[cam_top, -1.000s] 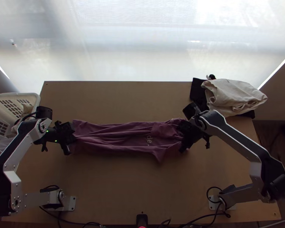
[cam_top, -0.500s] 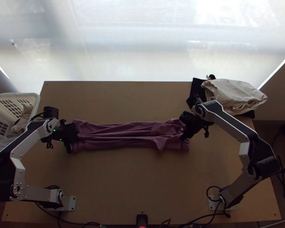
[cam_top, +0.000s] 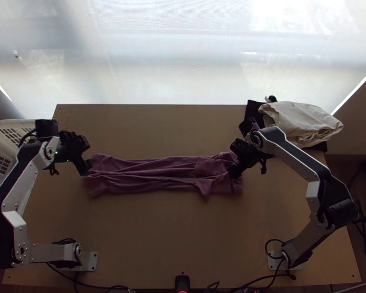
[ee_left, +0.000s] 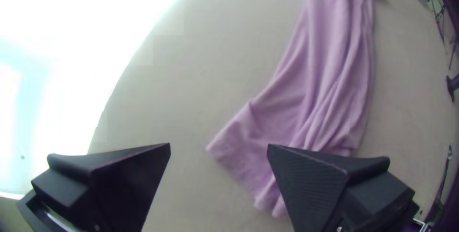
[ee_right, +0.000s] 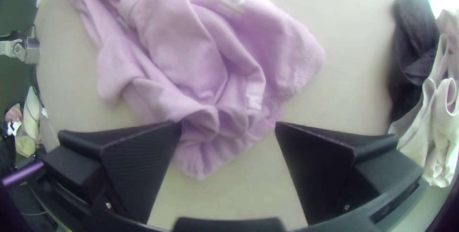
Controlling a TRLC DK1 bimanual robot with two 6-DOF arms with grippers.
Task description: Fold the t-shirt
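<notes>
The purple t-shirt (cam_top: 149, 174) lies as a long, narrow, creased strip across the middle of the table. Over its left end is my left gripper (cam_top: 87, 158) in the top view; in the left wrist view my left gripper (ee_left: 218, 148) stands wide open, one finger over the hem of the shirt (ee_left: 311, 103). At the strip's other end is my right gripper (cam_top: 234, 163). The right wrist view has my right gripper (ee_right: 228, 127) open too, above the bunched end of the shirt (ee_right: 191, 64), with a pale print partly visible among its folds.
A cream cloth (cam_top: 300, 122) rests on dark cloth (cam_top: 254, 109) at the table's back right corner. A white basket (cam_top: 12, 139) with cloth inside stands at the left edge. Bare wood (cam_top: 149, 229) lies in front of the shirt.
My left gripper has moved up and toward the table's back, off the shirt's left end, which it covered before. My right gripper has shifted slightly, and the strip lies about as wide as a second ago.
</notes>
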